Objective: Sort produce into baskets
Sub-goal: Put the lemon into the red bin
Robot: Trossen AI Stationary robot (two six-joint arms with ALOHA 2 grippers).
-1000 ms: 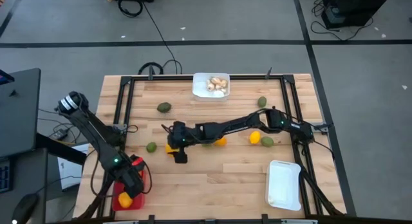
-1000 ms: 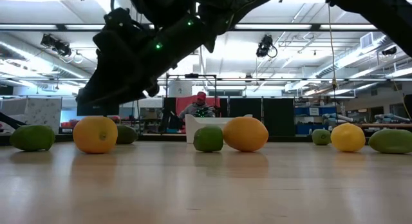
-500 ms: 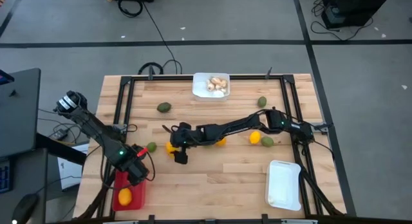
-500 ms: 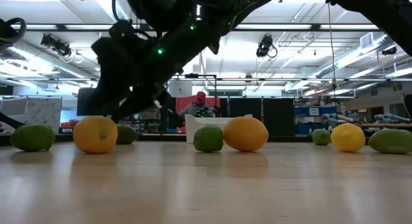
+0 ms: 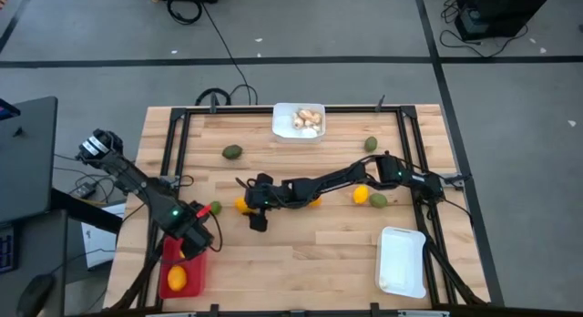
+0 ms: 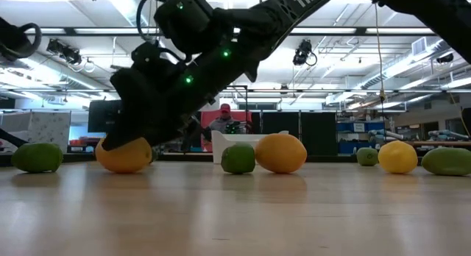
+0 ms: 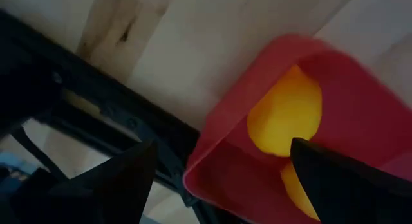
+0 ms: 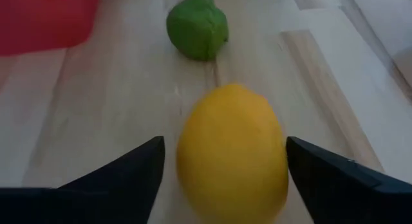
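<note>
Looking down from the high view: the right claw (image 5: 248,208) reaches across the middle of the desk (image 5: 301,253), spread wide around a yellow fruit (image 5: 241,206) but not clamped on it. The left claw (image 5: 202,242) hangs over the far end of the red basket (image 5: 170,262) at the desk's front left corner, spread wide and carrying nothing; an orange fruit (image 5: 177,279) lies in that basket. A green fruit (image 5: 215,208) sits just beside the left arm. The white basket with beige pieces (image 5: 299,120) is at the back edge, the other white basket (image 5: 403,260) at front right. More produce lies loose: a green one (image 5: 233,152) at back left, one (image 5: 371,144) at back right, a yellow (image 5: 362,195) and green (image 5: 378,200) pair beside the right arm.

Low view: the right claw (image 6: 121,142) is down on the yellow fruit (image 6: 124,157), with another green fruit (image 6: 37,157) at the far left. A person in red (image 6: 227,122) sits in the room behind.

Left wrist view: fingers (image 7: 351,185) apart over the red basket's rim (image 7: 222,130), orange fruit (image 7: 286,118) inside.

Right wrist view: the yellow fruit (image 8: 233,153) sits between the spread fingers (image 8: 347,182), a gap on the left side only. The green fruit (image 8: 197,28) lies beyond it, with the red basket (image 8: 45,21) off to one side.
</note>
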